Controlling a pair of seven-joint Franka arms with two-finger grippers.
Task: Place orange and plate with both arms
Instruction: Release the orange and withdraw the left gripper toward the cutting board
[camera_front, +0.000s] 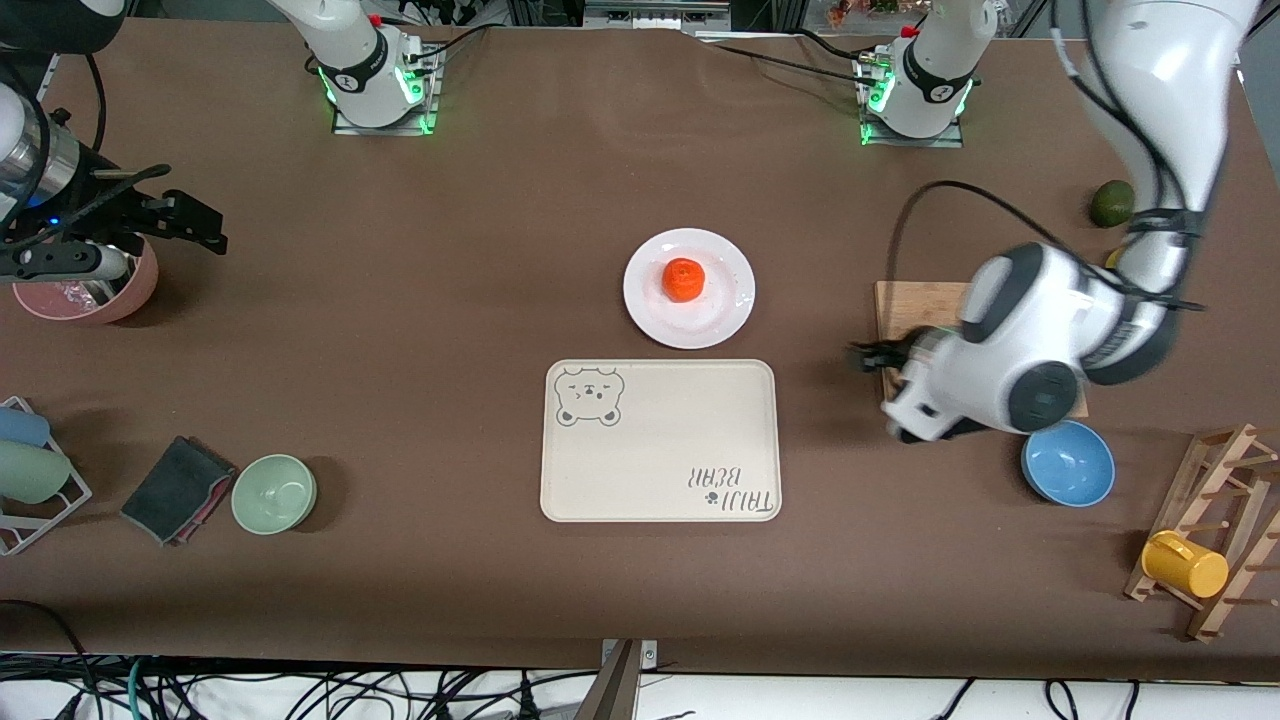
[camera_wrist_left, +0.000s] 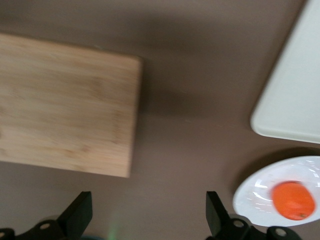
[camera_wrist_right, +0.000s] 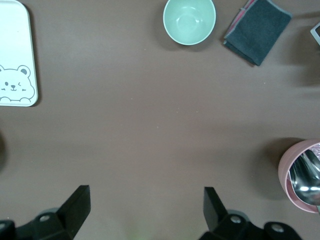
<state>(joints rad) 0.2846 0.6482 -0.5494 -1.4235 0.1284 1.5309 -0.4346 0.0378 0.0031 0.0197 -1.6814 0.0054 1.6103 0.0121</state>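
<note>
Brown table (camera_front: 420, 300), orange (camera_front: 684, 279) on plate (camera_front: 730, 300); both grippers' fingers apart, empty.

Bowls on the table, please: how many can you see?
3: a pink bowl at the right arm's end, a green bowl beside the dark cloth, and a blue bowl partly under the left arm.

Brown table (camera_front: 420, 300) with white plate (camera_front: 727, 305), bear-print tray (camera_front: 660, 460), wooden board (camera_front: 905, 305), three bowls (camera_front: 274, 493).
</note>
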